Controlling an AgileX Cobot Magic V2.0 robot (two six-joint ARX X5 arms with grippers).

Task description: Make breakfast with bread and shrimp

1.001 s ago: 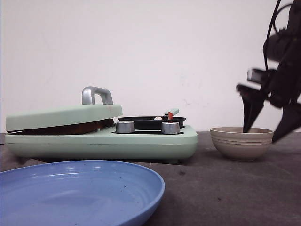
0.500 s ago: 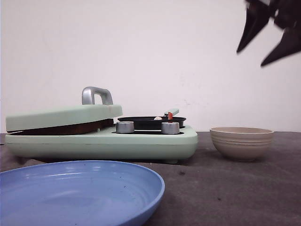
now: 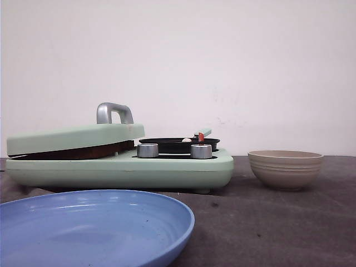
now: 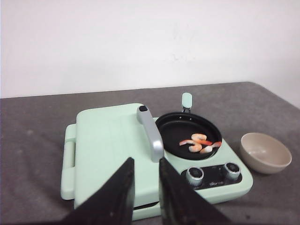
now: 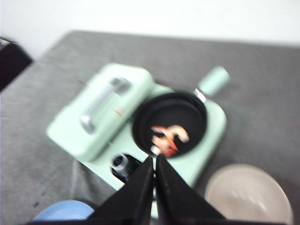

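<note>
Several shrimp [image 4: 199, 143] lie in the round black pan [image 4: 172, 133] on the pale green cooker; they show blurred in the right wrist view as the shrimp [image 5: 168, 136], and one orange tail [image 3: 201, 136] pokes over the pan rim. The bread is hidden; the cooker's lid [image 4: 108, 150] is down on the other half. My left gripper [image 4: 145, 161] hangs high above the lid, slightly open and empty. High over the cooker's knobs, my right gripper [image 5: 154, 158] is shut on nothing. Neither gripper appears in the front view.
A beige bowl [image 3: 285, 167] stands to the right of the cooker, seen too as the bowl [image 4: 265, 152] and the bowl [image 5: 248, 197]; it looks empty. A blue plate [image 3: 83, 228] sits at the near left. The lid carries a silver handle [image 4: 151, 133].
My right gripper stood open at the bowl a second ago, then rose and left the top of the front view. Cooker, bowl and plate have not moved.
</note>
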